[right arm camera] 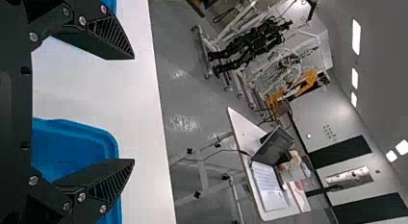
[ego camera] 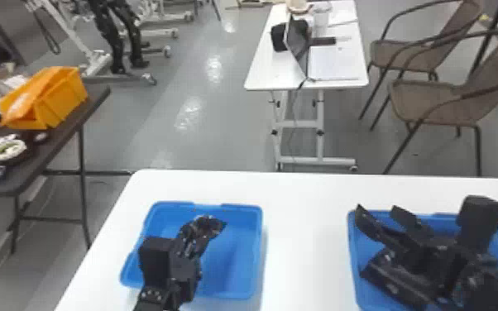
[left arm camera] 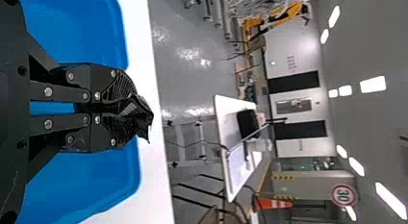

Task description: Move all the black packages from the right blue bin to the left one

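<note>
My left gripper (ego camera: pixel 215 223) is over the left blue bin (ego camera: pixel 235 293), its fingers together. In the left wrist view the left gripper (left arm camera: pixel 127 107) is shut on a crinkled black package (left arm camera: pixel 139 114), which pokes out past the fingertips. Over the right blue bin (ego camera: pixel 353 256), my right gripper (ego camera: pixel 377 211) stands open. The right wrist view shows the right gripper (right arm camera: pixel 133 108) with its fingers wide apart and nothing between them. Below it in the right bin lies a dark shape that looks like a black package (ego camera: pixel 391 281), partly hidden by the gripper and arm.
Both bins stand on a white table (ego camera: pixel 302 231), with a strip of tabletop between them. Beyond its far edge are a smaller white table (ego camera: pixel 273 76) with a laptop, and brown chairs (ego camera: pixel 434 101). At the left is a dark side table (ego camera: pixel 60 136) holding an orange bin (ego camera: pixel 60 103).
</note>
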You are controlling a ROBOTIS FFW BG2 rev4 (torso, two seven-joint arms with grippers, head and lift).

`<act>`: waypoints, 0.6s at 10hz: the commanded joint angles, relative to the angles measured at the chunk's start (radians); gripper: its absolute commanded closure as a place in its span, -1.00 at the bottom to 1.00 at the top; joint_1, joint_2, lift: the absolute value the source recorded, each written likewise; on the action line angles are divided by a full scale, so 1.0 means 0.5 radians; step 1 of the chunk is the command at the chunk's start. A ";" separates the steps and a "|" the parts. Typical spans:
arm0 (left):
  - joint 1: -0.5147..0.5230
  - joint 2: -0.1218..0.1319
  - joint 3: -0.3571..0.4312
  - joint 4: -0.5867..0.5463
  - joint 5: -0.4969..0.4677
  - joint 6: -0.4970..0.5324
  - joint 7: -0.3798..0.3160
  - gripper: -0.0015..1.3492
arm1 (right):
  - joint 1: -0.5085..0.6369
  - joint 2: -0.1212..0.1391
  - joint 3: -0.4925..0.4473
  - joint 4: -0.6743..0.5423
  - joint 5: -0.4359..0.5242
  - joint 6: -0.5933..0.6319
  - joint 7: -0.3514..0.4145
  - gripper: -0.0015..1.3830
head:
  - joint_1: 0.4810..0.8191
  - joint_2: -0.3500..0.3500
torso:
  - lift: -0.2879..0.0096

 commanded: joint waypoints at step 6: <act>-0.010 -0.072 0.130 -0.006 0.202 -0.258 -0.134 -0.67 | 0.117 0.017 -0.008 -0.192 0.268 -0.012 -0.071 -0.60 | 0.27 0.50 | 0.66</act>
